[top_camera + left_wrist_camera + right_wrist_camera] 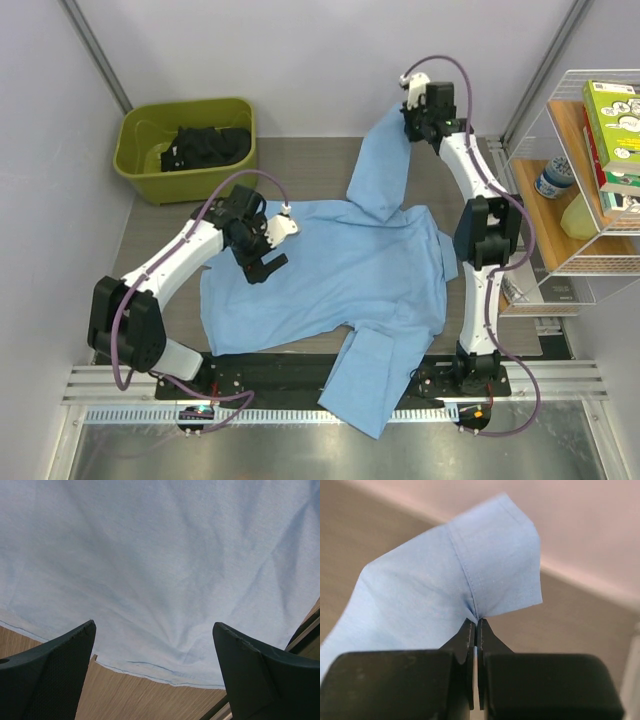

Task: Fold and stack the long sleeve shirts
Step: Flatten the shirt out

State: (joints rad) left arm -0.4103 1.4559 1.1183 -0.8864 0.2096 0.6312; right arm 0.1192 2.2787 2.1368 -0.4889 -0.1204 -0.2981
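A light blue long sleeve shirt (330,275) lies spread on the wooden table, one sleeve hanging over the near edge. My right gripper (412,128) at the far side is shut on the cuff (490,555) of the other sleeve and holds it lifted off the table. My left gripper (262,268) is open and empty above the shirt's left hem; in the left wrist view the hem (160,667) runs between my two fingers (60,670), with bare table below it.
A green bin (187,148) with dark items stands at the far left. A wire shelf (590,170) with books and a bottle stands at the right. A black rail (300,375) runs along the near table edge.
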